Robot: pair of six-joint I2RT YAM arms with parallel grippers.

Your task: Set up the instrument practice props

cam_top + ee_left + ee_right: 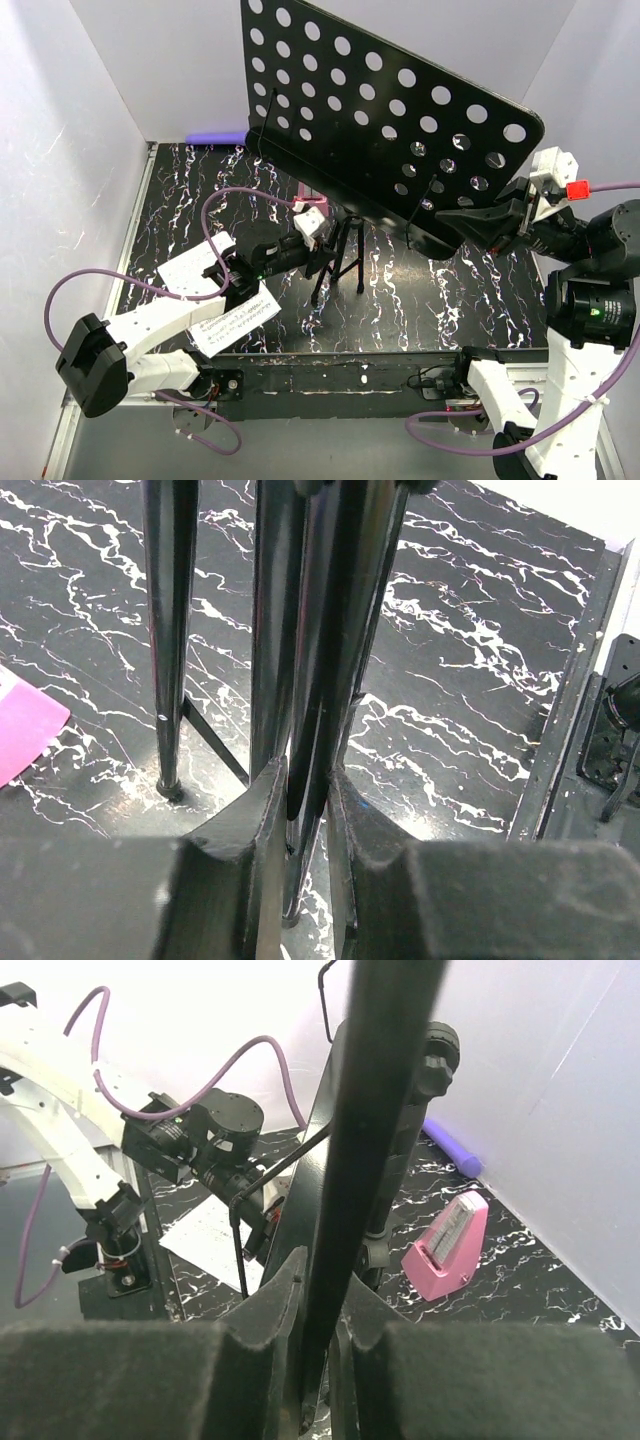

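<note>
The black music stand [400, 110] stands mid-table, its perforated desk tilted over the tripod legs [337, 262]. My left gripper [318, 262] is shut on one tripod leg [318, 660], which runs up between the jaws of that gripper [308, 775]. At the desk's lower right edge, my right gripper [447, 223] is shut on the thin black desk edge [365, 1110], seen close up between the jaws of this gripper [318, 1272]. Two sheet-music pages [196, 266] [236, 320] lie at front left. The pink metronome [447, 1248] stands behind the stand, mostly hidden from above.
A purple cylinder [215, 137] lies along the back wall at the left. White walls close in the marbled black table [480, 290] on the left, back and right. A black rail [400, 365] runs along the near edge. Purple cables loop around both arms.
</note>
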